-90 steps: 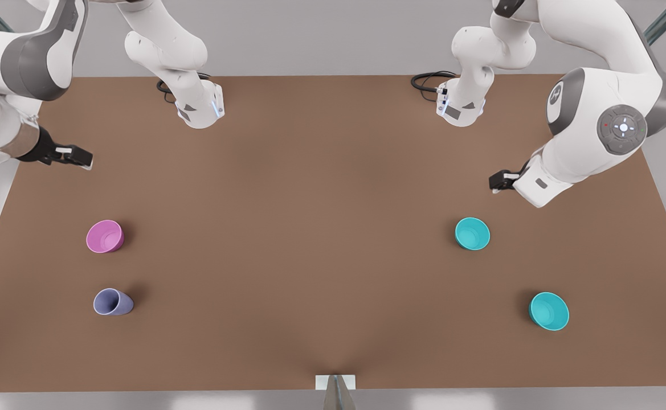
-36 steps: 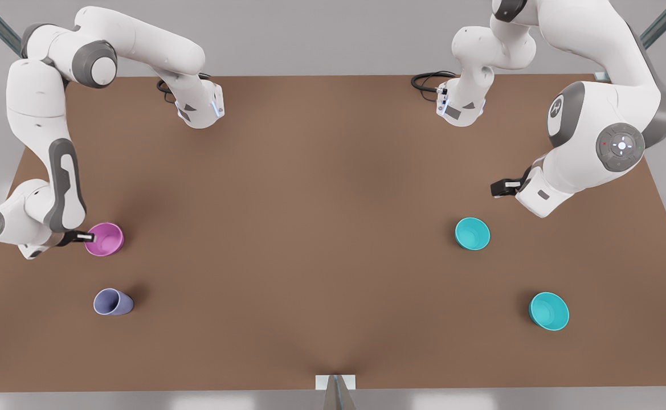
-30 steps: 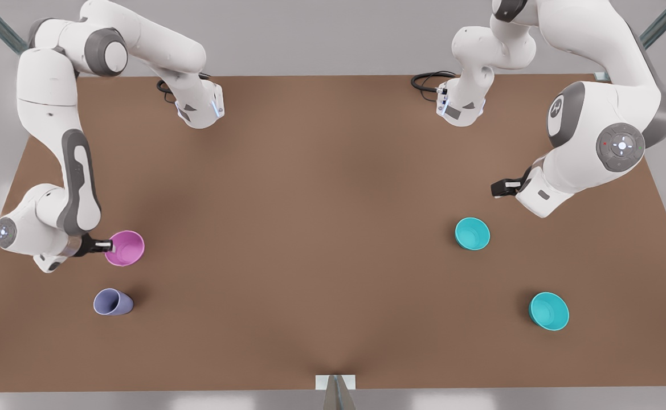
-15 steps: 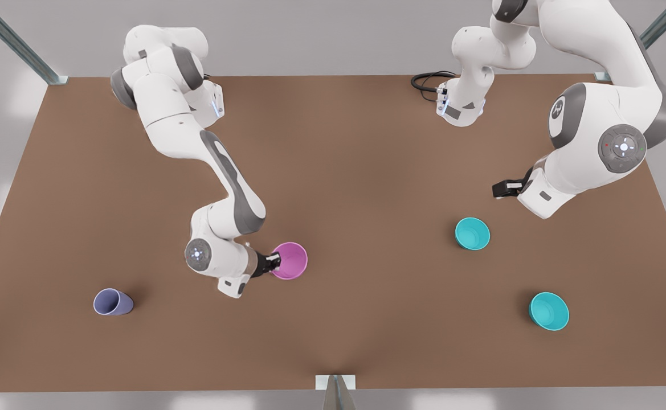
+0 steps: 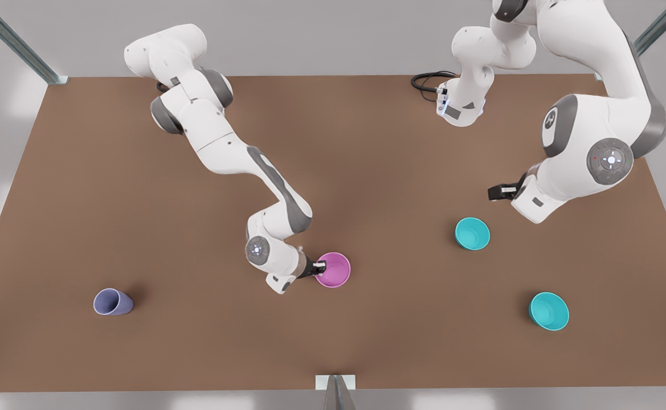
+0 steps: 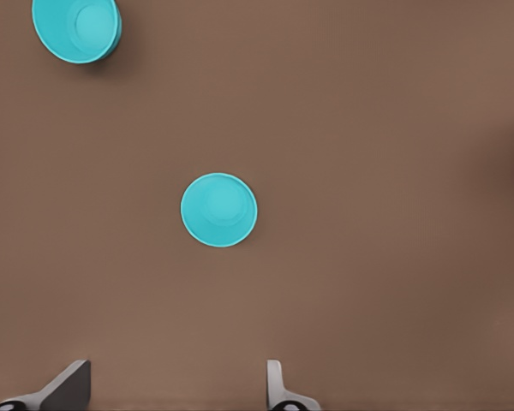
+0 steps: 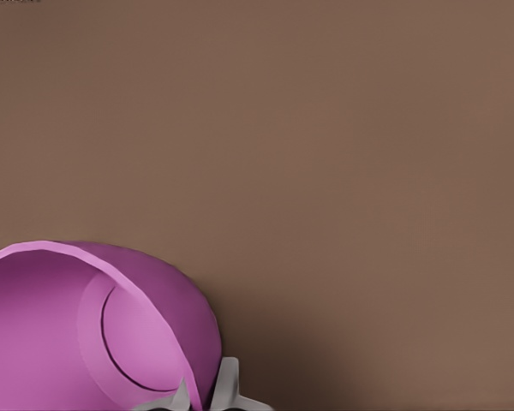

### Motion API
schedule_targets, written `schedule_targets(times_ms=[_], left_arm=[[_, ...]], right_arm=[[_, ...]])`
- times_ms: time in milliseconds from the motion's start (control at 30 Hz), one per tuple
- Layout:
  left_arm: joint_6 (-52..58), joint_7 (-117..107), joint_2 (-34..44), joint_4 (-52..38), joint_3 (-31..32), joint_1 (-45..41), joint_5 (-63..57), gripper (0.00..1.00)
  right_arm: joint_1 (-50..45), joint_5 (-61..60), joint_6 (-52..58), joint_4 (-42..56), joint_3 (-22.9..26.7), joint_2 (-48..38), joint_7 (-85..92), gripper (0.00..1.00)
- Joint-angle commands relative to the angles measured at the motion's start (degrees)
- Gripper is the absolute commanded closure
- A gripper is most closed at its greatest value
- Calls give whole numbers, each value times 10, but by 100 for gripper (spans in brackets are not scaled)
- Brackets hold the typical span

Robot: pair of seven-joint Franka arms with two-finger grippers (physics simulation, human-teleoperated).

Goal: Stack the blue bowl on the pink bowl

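Tabletop point(image 5: 139, 353): brown, carries all items. Right gripper point(image 5: 319, 265), on the arm at the front view's left, is pinched shut on the rim of the pink bowl point(image 5: 333, 270), near table centre toward the near edge; 0.5 s ago the bowl was further toward the left edge, so it has moved rightward. Left gripper point(image 5: 497, 193) hovers above the right half, jaws spread wide, nothing held; barely moved. Blue bowl point(image 5: 472, 234) sits upright below it, mid right half, untouched; second teal bowl point(image 5: 548, 311) near the near-right corner. Lavender cup point(image 5: 113, 302) toward near-left corner. Judgement: bowl looks light, rigid, smooth, likely slippery – pinch wall at rim
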State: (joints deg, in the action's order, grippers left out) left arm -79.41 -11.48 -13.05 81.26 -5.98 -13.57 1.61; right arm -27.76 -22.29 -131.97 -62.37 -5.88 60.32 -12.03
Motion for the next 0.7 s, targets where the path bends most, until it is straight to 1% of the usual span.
schedule_targets(times_ms=[0, 67, 100, 133, 167, 200, 233, 267, 300, 367, 400, 433, 467, 500, 533, 567, 600, 633, 667], left_arm=[[-40, 3, 2, 12, -2, 0, 0, 0], [-83, 18, 1, 36, -4, 12, 1, 0], [-86, 44, 0, 38, -4, 20, 2, 0], [-94, 56, -2, 40, -4, 28, 8, 0], [-104, 69, -4, 44, -4, 33, 10, 0], [-134, 88, -6, 64, -4, 42, 13, 0], [-202, 104, -8, 107, -4, 45, 51, 0], [-285, 126, -10, 158, -4, 45, 60, 0], [-332, 178, -15, 192, -4, 47, 60, 0], [-357, 222, -29, 206, -10, 57, 61, 0], [-367, 234, -37, 211, -11, 59, 61, 0], [-403, 248, -38, 238, -15, 63, 61, 0], [-411, 253, -46, 243, -22, 64, 61, 0], [-413, 253, -56, 243, -22, 72, 63, 0], [-431, 253, -68, 244, -23, 73, 64, 0], [-459, 254, -79, 254, -22, 73, 74, 0], [-504, 266, -80, 285, -22, 72, 102, 0], [-497, 277, -78, 286, -22, 72, 103, 0], [-462, 350, -75, 286, -22, 72, 103, 0]], right_arm=[[-1, 2, -24, 0, 0, 3, -168, 79], [-1, 2, -25, 0, 0, 3, -165, 79], [-1, 1, -30, -2, 0, 3, -164, 48], [-1, 1, -35, -5, 0, 3, -164, 9], [-2, 2, -40, -6, 0, 3, -161, 0], [-2, 2, -40, -6, 0, 2, -162, 0], [-2, 1, -39, -6, 0, -2, -163, 0], [-2, 1, -39, -6, 0, -13, -164, 0], [-2, 1, -37, -13, 0, -31, -168, 0], [7, -1, -29, -49, 0, -104, -171, 0], [30, -1, -27, -102, 0, -158, -169, 0], [76, 3, 42, -142, 0, -216, -163, 0], [127, 6, 143, -150, -1, -245, -159, 0], [187, 10, 255, -147, 0, -259, -130, 0], [253, 56, 360, -143, -1, -264, -99, 0], [314, 112, 427, -140, -1, -274, -51, 0], [380, 174, 477, -127, 3, -285, 58, 0], [398, 232, 481, -136, 18, -324, 143, 0], [398, 246, 500, -144, 43, -371, 169, 0]])
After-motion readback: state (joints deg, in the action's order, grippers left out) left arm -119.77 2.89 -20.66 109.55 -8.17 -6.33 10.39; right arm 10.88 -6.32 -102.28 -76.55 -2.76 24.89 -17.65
